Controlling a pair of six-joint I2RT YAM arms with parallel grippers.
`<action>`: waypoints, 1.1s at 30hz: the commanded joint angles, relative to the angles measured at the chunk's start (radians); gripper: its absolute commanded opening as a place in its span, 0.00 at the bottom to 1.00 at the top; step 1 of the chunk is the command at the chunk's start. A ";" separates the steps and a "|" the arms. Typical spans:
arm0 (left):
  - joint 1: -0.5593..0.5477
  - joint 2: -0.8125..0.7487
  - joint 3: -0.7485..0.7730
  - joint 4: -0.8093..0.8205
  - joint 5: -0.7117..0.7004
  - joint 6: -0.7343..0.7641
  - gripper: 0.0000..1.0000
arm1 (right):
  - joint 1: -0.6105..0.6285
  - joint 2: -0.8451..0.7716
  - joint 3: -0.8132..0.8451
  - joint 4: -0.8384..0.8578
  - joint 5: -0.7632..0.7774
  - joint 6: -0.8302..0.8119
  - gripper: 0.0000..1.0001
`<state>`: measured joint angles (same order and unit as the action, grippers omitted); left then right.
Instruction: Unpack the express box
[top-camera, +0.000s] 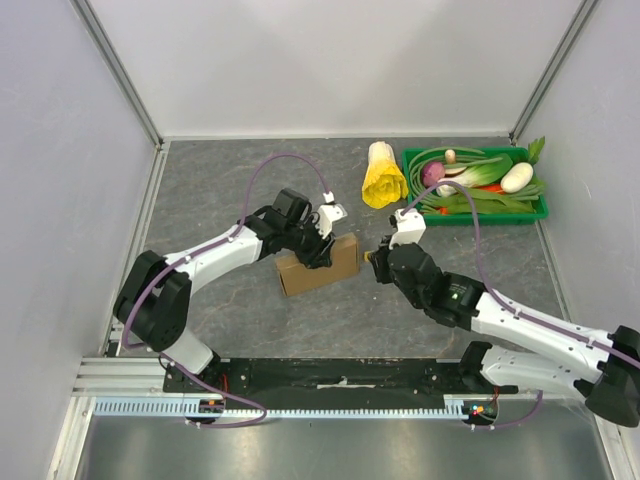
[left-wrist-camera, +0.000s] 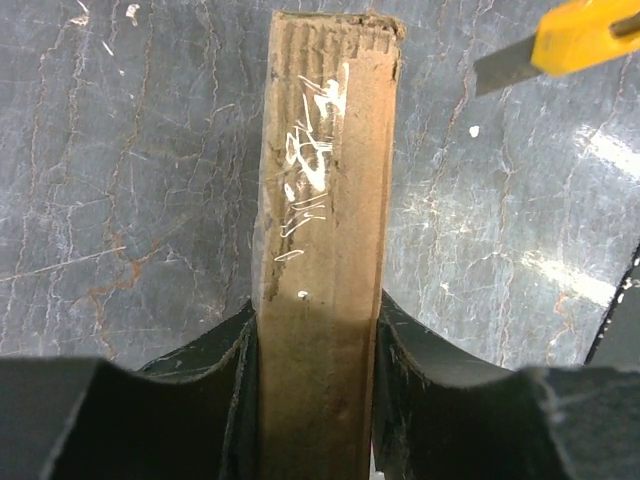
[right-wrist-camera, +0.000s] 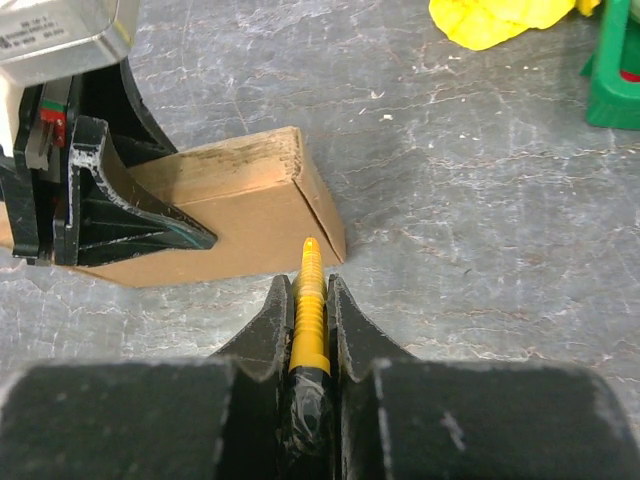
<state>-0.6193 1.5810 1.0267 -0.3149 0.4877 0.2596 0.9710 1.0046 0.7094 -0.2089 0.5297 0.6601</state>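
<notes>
The express box (top-camera: 318, 268) is a brown cardboard mailer standing on its long edge on the grey marbled tabletop. My left gripper (top-camera: 318, 245) comes down on it from above, its black fingers (left-wrist-camera: 225, 380) pressed against both faces of the box (left-wrist-camera: 325, 250), whose scuffed top edge runs away from the camera. My right gripper (top-camera: 378, 255) is just right of the box, shut on a yellow utility knife (right-wrist-camera: 308, 300). The knife's tip points at the box's near corner (right-wrist-camera: 300, 190), a short gap away. In the left wrist view the knife (left-wrist-camera: 570, 40) and its grey blade show at the top right.
A green tray (top-camera: 475, 212) of vegetables sits at the back right. A yellow leafy vegetable (top-camera: 383, 175) lies just left of the tray. White walls close in the table on the left, back and right. The arm bases stand at the near edge.
</notes>
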 joint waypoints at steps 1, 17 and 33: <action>-0.025 -0.006 0.033 -0.049 -0.138 0.079 0.27 | -0.012 -0.052 0.048 -0.040 0.084 0.007 0.00; -0.155 -0.038 -0.049 0.065 -0.412 0.214 0.28 | -0.150 -0.035 0.056 -0.009 0.012 -0.001 0.00; -0.174 -0.039 -0.028 0.020 -0.337 0.167 0.53 | -0.235 0.009 0.025 0.069 -0.152 0.001 0.00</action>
<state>-0.7940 1.5402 0.9760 -0.2459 0.1184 0.4244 0.7456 1.0149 0.7334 -0.1875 0.3988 0.6590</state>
